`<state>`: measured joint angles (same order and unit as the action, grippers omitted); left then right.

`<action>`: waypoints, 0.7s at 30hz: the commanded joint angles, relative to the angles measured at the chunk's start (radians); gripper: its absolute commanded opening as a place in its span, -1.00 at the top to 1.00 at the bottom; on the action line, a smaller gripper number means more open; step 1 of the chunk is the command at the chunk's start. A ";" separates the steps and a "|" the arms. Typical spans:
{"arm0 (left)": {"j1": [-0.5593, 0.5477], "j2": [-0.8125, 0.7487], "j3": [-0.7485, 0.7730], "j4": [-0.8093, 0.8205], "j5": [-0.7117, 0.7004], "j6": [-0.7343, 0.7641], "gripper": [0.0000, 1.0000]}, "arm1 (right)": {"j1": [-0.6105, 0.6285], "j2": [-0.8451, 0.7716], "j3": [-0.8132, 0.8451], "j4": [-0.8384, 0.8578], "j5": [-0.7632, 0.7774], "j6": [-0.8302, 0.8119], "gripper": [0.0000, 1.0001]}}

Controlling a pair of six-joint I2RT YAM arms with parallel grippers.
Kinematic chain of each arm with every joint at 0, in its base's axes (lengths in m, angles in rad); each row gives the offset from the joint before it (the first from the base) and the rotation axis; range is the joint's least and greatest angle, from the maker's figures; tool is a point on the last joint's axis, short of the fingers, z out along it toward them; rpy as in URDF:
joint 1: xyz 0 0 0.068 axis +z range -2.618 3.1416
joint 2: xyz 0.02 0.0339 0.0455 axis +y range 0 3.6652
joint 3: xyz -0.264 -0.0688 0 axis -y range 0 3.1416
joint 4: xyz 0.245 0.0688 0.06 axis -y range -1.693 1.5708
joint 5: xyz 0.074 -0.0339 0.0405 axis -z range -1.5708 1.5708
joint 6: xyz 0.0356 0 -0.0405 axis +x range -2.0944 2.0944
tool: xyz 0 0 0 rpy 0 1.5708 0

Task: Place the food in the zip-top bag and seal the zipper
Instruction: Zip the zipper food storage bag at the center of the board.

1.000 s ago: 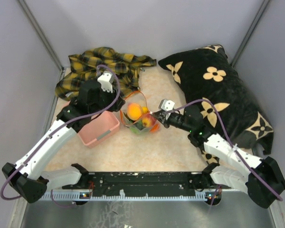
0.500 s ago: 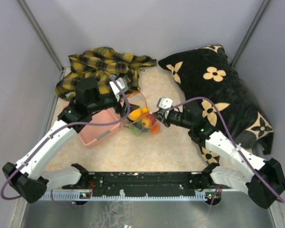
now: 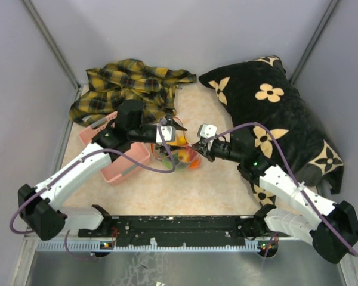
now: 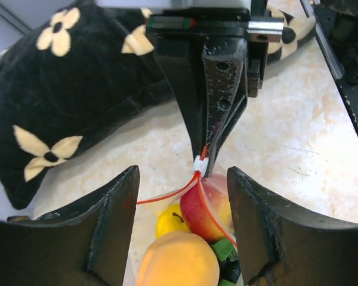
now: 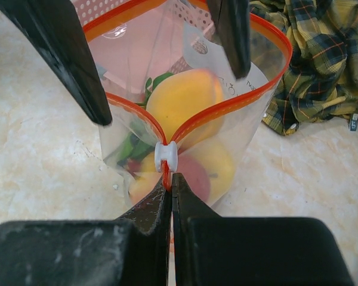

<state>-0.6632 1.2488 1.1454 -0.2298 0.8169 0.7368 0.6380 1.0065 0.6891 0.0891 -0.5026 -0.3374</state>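
Red is the zipper (image 5: 227, 106) that runs around the mouth of the zip-top bag (image 5: 253, 149), and the mouth stands open in a wide loop. My right arm reaches from the near right edge, well above the tabletop (image 3: 167, 190), forearm almost level. The right end effector (image 5: 170, 180) is fully closed and pinches the zipper just under the small white slider (image 5: 166, 156). My left arm stretches from the near left corner, passes over the pink basket (image 3: 120, 170), and bends at the wrist so that the left end effector (image 4: 182, 179) points toward the right one. Its jaws are wide apart and hold nothing; the two fingers (image 4: 110, 232) stand on either side of the bag's mouth. If they touch the plastic, I cannot tell. The food (image 5: 185, 101) is inside the bag: an orange fruit (image 4: 178, 262) on top, a red apple (image 4: 198, 205), a yellow lemon (image 4: 169, 221) and a green leafy piece (image 4: 224, 250) lower.

The bag sits in the middle of the tabletop, just beside the basket on its left. A plaid cloth (image 3: 131, 83) lies behind, near the left wrist, and a black flowered pillow (image 3: 274, 107) fills the right rear side, close to the right forearm. On the near side, bare tabletop shows between the bag and the arm bases; grey walls (image 3: 167, 36) close the left, the right and the back.
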 commanded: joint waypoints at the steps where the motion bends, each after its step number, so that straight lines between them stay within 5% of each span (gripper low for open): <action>1: -0.027 0.055 0.036 -0.056 0.059 0.108 -0.28 | -0.009 -0.031 0.051 0.052 -0.021 0.008 1.00; 21: -0.084 0.137 0.095 -0.164 -0.026 0.175 0.44 | -0.009 -0.048 0.046 0.059 -0.019 0.012 1.00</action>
<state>-0.7422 1.3762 1.2083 -0.3435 0.8036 0.8791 0.6380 1.0031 0.6891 0.0864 -0.5243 -0.3359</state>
